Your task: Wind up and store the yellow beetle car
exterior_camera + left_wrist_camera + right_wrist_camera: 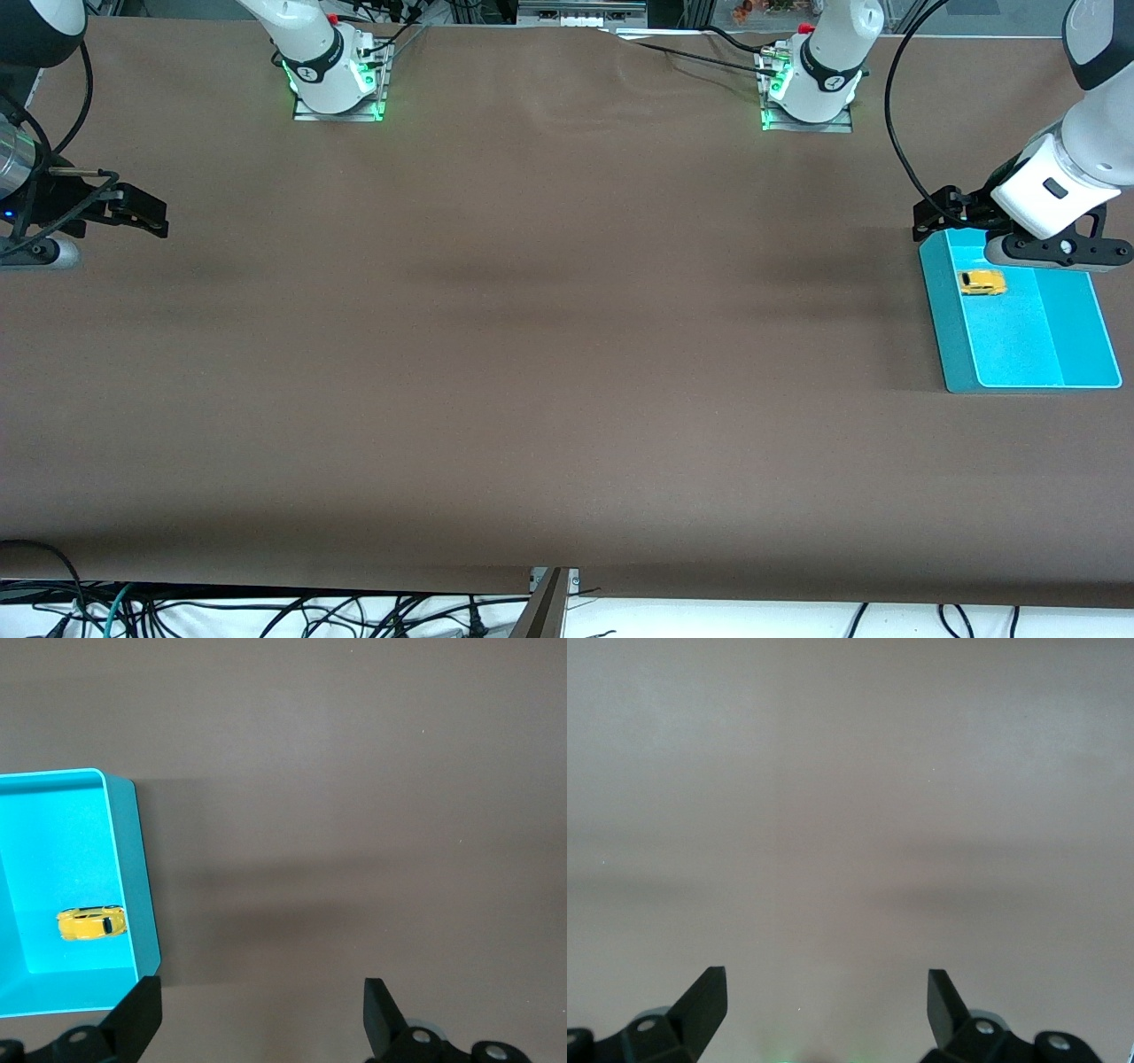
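A: Front view has the car [982, 282] already lying in the bin [948, 328], at the left arm's end of the table, close to the bin wall that faces the bases. I read that as stored, or nearly.

B: And the grippers?

A: My left gripper [261, 1010] hangs over the bin's edge and the bare table [532, 354] beside it, fingers spread wide, holding nothing. The right gripper [827, 1005] waits over the table at the right arm's end, equally wide and empty.

B: If you had to pick the car up again?

A: I'd judge it light and rigid, a hard little shell, probably slick on its rounded roof. On the left wrist view it looks upright on its wheels, so I'd pinch across the body at the doors, not the silvery ends, and squeeze gently so it doesn't squirt out.
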### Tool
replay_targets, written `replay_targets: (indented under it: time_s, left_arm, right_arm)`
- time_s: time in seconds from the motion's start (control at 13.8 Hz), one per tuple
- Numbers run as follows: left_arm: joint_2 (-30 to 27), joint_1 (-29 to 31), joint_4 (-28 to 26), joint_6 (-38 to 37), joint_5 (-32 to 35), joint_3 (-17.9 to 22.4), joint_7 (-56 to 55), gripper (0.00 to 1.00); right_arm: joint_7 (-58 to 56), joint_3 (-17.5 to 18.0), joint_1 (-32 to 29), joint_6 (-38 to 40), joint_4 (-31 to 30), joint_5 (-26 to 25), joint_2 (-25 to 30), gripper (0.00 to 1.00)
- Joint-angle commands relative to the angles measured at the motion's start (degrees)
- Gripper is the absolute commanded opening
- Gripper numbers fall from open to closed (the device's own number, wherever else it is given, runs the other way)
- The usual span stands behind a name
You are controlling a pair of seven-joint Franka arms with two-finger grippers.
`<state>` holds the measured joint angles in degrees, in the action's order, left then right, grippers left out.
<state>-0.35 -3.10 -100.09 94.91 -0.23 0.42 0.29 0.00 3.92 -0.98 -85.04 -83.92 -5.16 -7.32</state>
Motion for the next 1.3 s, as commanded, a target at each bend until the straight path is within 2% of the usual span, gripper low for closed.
replay_targets:
  time_s: [0.0,1.23]
  left_arm:
    - [0.35,0.38,1.04,-1.13,-1.44,0.11,0.94,1.00]
    - [-0.18,0.47,1.31,-2.63,-1.44,0.20,0.85,1.00]
  right_arm:
    - [0.53,-0.32,0.28,0.05,1.13,0.67,-0.51,1.00]
    - [0.53,-0.32,0.28,0.05,1.13,0.67,-0.51,1.00]
